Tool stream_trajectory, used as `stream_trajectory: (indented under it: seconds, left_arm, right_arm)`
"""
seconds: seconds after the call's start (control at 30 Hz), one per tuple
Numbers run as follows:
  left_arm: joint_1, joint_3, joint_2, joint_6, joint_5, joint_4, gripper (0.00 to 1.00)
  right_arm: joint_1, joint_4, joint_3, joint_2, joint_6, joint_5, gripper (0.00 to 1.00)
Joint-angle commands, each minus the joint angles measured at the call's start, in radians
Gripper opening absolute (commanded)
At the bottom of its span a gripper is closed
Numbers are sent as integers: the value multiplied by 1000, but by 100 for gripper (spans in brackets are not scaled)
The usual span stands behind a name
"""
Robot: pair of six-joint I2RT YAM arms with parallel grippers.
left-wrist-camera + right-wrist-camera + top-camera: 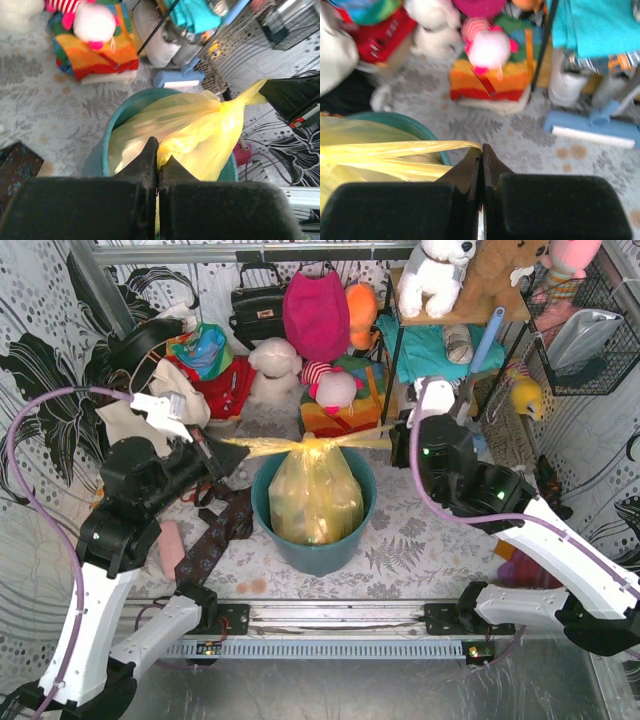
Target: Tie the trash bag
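Yellow-green bag [315, 495] sits in the teal bin [330, 558], mid table, with white paper showing through the plastic. The neck is gathered into a bunch above the rim; I can't tell if it's knotted. Two tails run out flat, one to each side. My left claw [157, 150] is clamped tight on the left tail, plastic pinched between the fingers. My right claw [481, 150] is clamped tight on the tip of the right tail. The claws are at neck height on either side of the bin, well apart. A rainbow box [340, 412] stands behind the bin.
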Motion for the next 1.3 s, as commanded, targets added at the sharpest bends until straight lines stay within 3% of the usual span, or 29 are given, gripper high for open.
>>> stream_trajectory:
  seconds: [0.0,0.13,0.5,0.83,1.0,1.27]
  left_arm:
    - [6,-127,-51,6,-121,-9,0]
    - [5,-139,-47,32,-166,-33,0]
    - [5,69,22,77,-133,-82,0]
    - [6,-147,-65,53,-220,-72,0]
    - [6,-148,-55,64,-254,-100,0]
    - [6,8,-11,41,-93,-48,0]
  right_arm:
    - [-8,-74,-108,-55,18,210,0]
    - [-8,-60,-123,-73,14,237,0]
    - [-9,-16,11,-52,-80,239,0]
    - [-12,-87,-164,-142,29,331,0]
    - [-13,-108,-173,-144,65,317,0]
    - [-14,-18,-41,-72,-24,209,0]
